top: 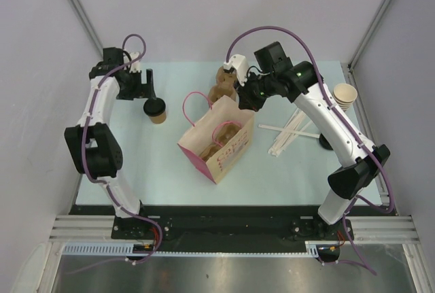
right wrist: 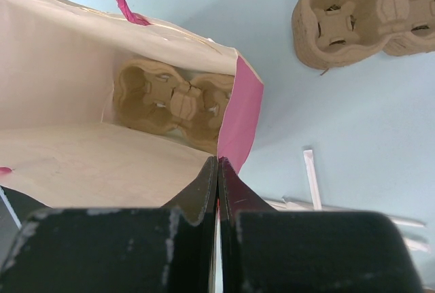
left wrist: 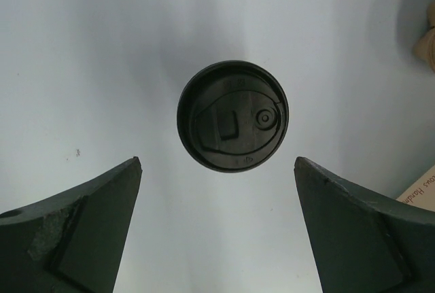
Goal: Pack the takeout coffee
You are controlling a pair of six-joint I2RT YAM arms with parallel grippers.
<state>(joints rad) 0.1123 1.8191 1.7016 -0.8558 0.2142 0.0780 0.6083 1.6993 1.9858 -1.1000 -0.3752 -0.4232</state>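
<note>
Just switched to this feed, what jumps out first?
The pink paper bag stands open at the centre with a cardboard cup carrier at its bottom, and the right gripper, shut, seems to pinch its rim. Left of the bag, the lidded coffee cup stands on the table under the open left gripper.

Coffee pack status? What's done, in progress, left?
Done: pink paper bag stands open, a moulded cardboard cup carrier already inside. In hand: right pincer pinches the bag's rim; left pincer open above the brown paper cup with black lid, not gripping. Left: grasp the cup and set it in the bag.
</note>
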